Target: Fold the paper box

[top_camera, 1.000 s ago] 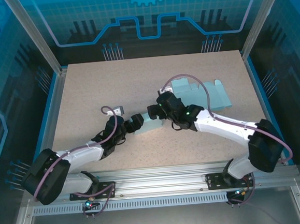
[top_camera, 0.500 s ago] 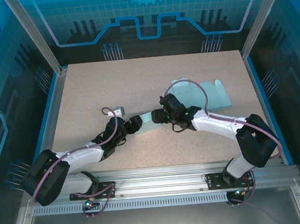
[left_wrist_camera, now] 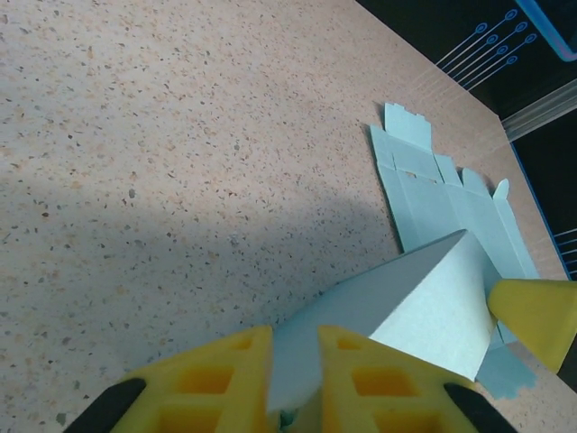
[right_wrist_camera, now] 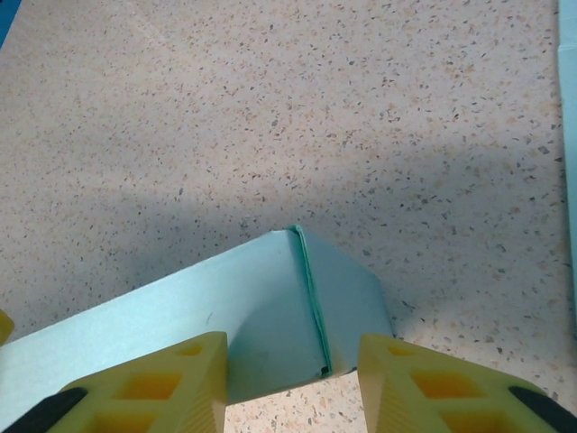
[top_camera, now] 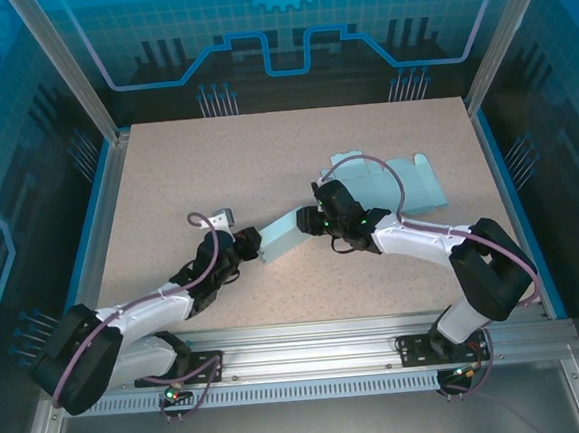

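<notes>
Box [top_camera: 283, 239] is up mid-bench between the arms, looking like light, thin card that would crush easily, left gripper [left_wrist_camera: 296, 336] pinched tight on one end, right gripper [right_wrist_camera: 293, 347] partly closed around the other, so hold it gently along the folded edges.

The paper box [top_camera: 283, 235] sits near the middle of the table [top_camera: 186, 174], slanting from near-left to far-right. The left gripper [top_camera: 253, 246] pinches the box's left end. The right gripper [top_camera: 311, 221] straddles its right end, a finger on either side. Behind and to the right of the box, a flat box blank [top_camera: 399, 184] lies on the table, just beyond the right gripper.
</notes>
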